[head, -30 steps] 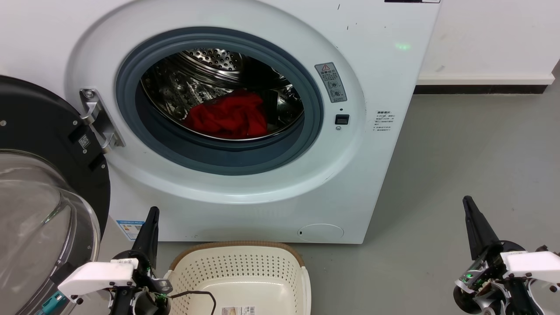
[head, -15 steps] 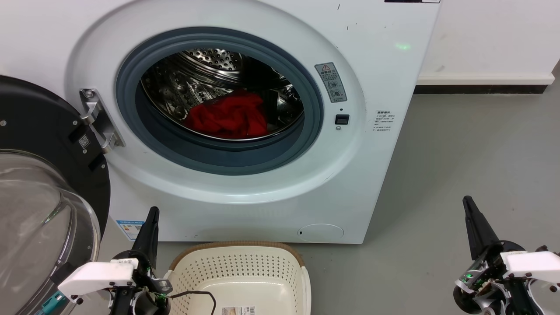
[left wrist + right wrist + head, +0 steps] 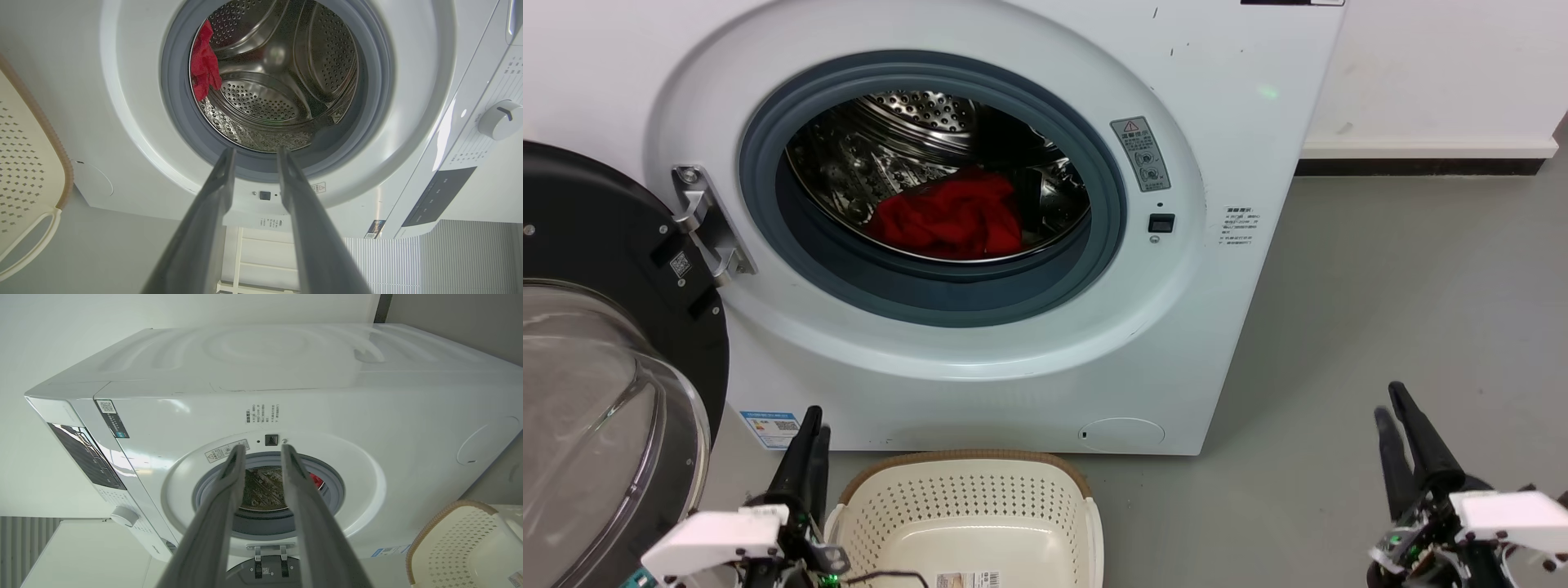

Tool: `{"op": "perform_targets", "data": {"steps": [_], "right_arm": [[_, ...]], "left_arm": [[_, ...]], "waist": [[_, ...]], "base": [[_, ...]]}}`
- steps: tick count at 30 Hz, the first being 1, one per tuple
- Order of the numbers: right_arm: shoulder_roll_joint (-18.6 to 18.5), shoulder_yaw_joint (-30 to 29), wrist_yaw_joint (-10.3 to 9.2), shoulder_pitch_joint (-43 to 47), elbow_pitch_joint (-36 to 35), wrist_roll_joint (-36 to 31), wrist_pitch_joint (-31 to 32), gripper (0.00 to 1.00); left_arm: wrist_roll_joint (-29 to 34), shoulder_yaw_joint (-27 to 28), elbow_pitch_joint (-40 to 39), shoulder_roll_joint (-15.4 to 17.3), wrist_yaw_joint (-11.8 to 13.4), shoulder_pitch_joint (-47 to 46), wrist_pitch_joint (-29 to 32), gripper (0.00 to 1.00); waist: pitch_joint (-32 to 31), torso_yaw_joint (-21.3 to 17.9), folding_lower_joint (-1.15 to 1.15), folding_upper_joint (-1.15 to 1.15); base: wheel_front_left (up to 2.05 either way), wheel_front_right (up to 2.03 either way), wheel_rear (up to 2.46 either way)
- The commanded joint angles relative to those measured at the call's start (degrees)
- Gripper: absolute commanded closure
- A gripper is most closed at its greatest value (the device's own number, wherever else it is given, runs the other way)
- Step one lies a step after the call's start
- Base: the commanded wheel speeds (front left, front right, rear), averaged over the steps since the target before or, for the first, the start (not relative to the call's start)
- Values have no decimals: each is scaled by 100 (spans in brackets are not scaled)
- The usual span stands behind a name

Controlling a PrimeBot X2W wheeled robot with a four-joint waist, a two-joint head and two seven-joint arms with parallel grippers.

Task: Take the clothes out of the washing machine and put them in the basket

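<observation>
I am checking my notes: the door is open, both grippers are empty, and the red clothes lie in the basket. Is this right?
No: the clothes lie in the drum, not the basket; the head view shows it. The rest is right.

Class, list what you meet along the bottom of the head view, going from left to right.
door → left gripper → basket → right gripper
</observation>
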Motion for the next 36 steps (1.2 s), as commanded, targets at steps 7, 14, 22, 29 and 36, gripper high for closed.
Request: {"op": "perform_targets", "data": {"steps": [7, 14, 22, 29, 36], "right_arm": [[1, 8, 0, 75, -57, -294, -210, 0], [1, 25, 0, 145, -270, -988, -402, 0], [0, 105, 0, 246, -618, -2013, -605, 0], [0, 201, 0, 330, -845, -2981, -769, 0], [0, 282, 0, 421, -1013, -3802, -922, 0]], "left_arm": [[359, 14, -152, 2, -2, 66, -210, 0], [1077, -16, -410, 5, 113, 111, -402, 0], [2044, -184, -698, 7, 340, 201, -604, 0], [2772, -328, -866, 10, 550, 264, -767, 0], [3466, -456, -970, 12, 723, 326, -918, 0]], "waist": [[5, 2, 0, 0], [17, 3, 0, 0], [32, 4, 0, 0], [42, 7, 0, 0], [49, 5, 0, 0]], "base": [[0, 0, 0], [0, 0, 0], [0, 0, 0], [0, 0, 0], [0, 0, 0]]}}
